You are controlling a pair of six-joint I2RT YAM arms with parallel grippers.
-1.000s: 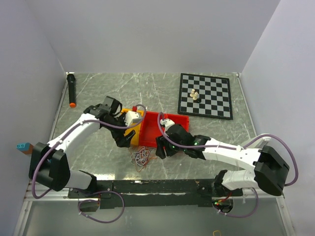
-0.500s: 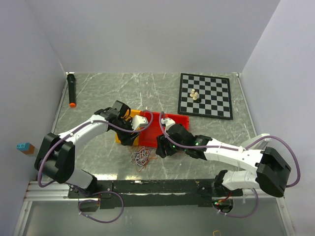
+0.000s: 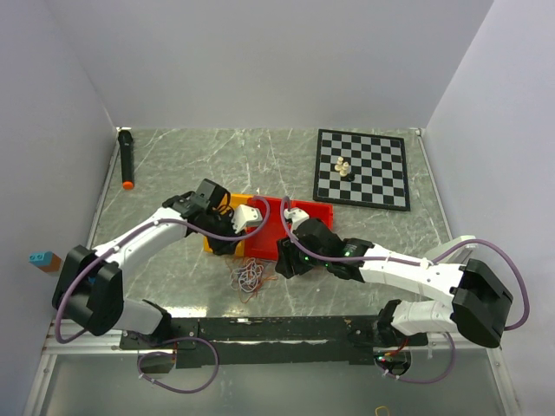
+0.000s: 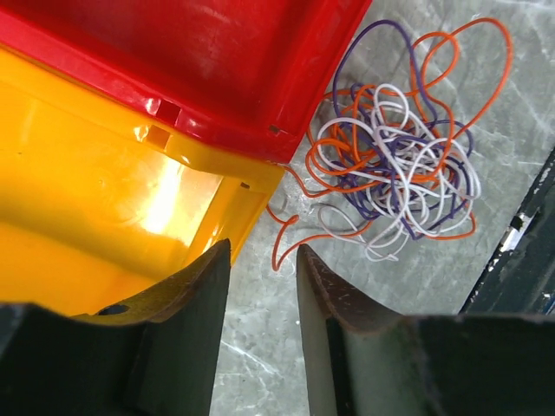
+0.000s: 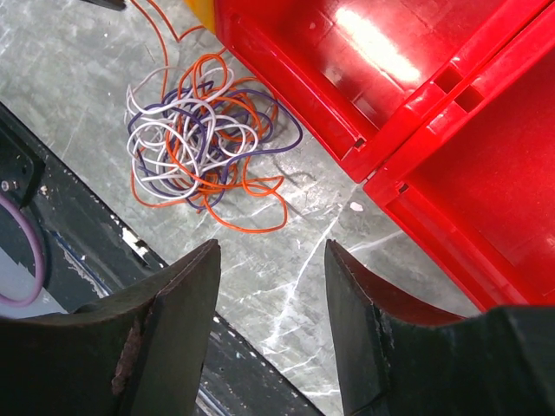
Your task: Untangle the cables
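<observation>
The cables (image 3: 247, 277) lie as a small clump of orange, white and purple loops on the marble table, just in front of the bins. From the left wrist the cables (image 4: 395, 165) are up and to the right of my left gripper (image 4: 263, 256). Its jaws are open with a narrow gap over bare table, beside the yellow bin's corner. My left gripper (image 3: 229, 245) hangs over the bins' near edge. The right wrist view shows the cables (image 5: 199, 139) ahead and left of my right gripper (image 5: 270, 251), which is open and holds nothing. My right gripper (image 3: 284, 264) is just right of the clump.
A yellow bin (image 3: 211, 243) and two red bins (image 3: 269, 234) stand mid-table behind the clump. A chessboard (image 3: 362, 169) with small pieces (image 3: 343, 168) lies at the back right. A black marker (image 3: 127, 159) lies at the back left. The dark base rail (image 3: 260, 329) runs along the near edge.
My left arm has shifted only a little and its jaws have narrowed a lot. The right gripper has closed slightly and edged a little. The clump has not moved.
</observation>
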